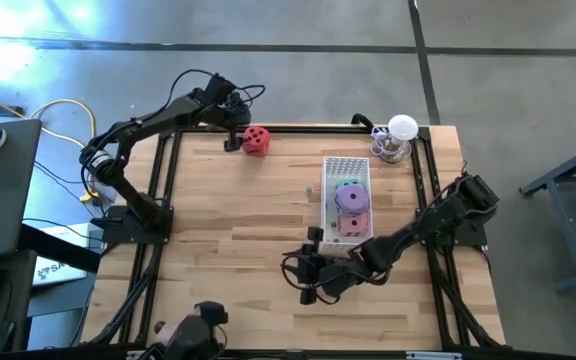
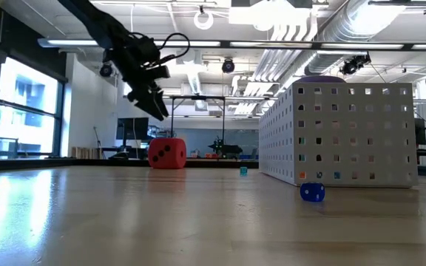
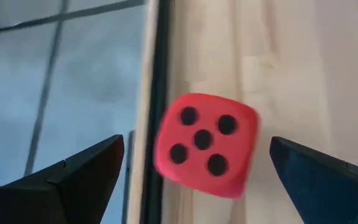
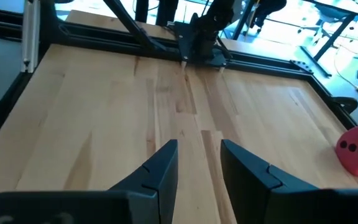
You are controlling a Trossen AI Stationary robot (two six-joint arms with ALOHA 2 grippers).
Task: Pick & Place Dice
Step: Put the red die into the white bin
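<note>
The red die [image 1: 256, 140] sits on the table by its far edge, close to the black frame rail; it also shows in the low view [image 2: 167, 154] and the left wrist view [image 3: 204, 146]. My left gripper [image 1: 233, 135] hangs open just above and beside it [image 2: 150, 100], with its fingers [image 3: 196, 142] wide apart and clear of the die. The green [image 1: 348, 185], purple [image 1: 351, 200] and pink [image 1: 351, 225] dice lie in the white perforated basket [image 1: 330, 200]. My right gripper [image 1: 313, 275] hovers high over the table's near middle, its fingers [image 4: 199, 149] a narrow gap apart and holding nothing.
The white basket [image 2: 339, 133] stands right of centre. A small blue bead die [image 2: 312, 192] and a tiny teal one [image 2: 243, 171] lie on the wood near it. A jar-like object [image 1: 398, 140] stands at the far right corner. Bare wood spreads across the table's left half.
</note>
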